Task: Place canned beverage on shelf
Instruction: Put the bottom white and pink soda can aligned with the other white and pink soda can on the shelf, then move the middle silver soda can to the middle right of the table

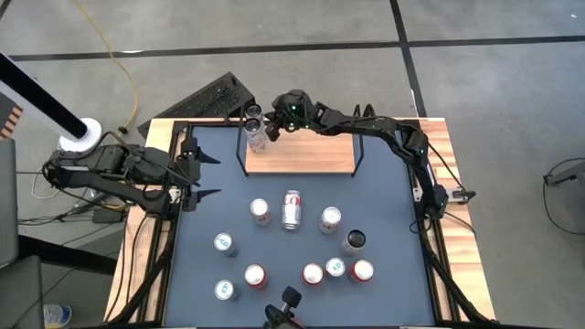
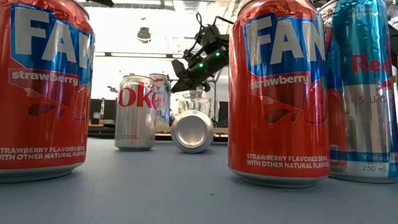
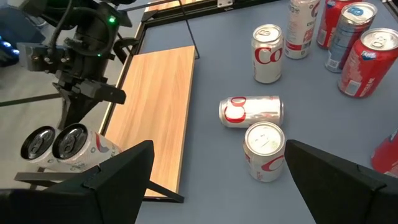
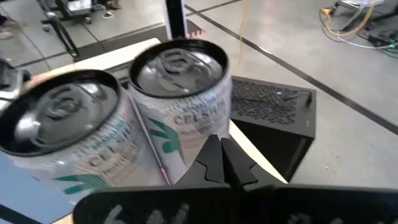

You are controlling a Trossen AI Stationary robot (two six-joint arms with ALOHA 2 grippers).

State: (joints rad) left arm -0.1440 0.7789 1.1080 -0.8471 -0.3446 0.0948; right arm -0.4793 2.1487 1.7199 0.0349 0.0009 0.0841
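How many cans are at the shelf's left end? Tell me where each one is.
2. The back can stands at the rear of the left end of the shelf; the front can stands right beside it, nearer the table's middle. None seems hidden there.

You see a grey concrete floor [image 1: 274, 27] crossed by dark seam lines [image 1: 402, 23], with a yellow cable [image 1: 114, 55] snaking over it toward the table's wooden rim [image 1: 462, 265]. A black perforated box [image 1: 212, 99] sits on the floor just behind the table. At far right stands a chair base [image 1: 565, 174]. Across the table, the room glows with bright overhead light [image 2: 143, 25], and a dark round fixture [image 2: 144, 35] hangs from the ceiling.
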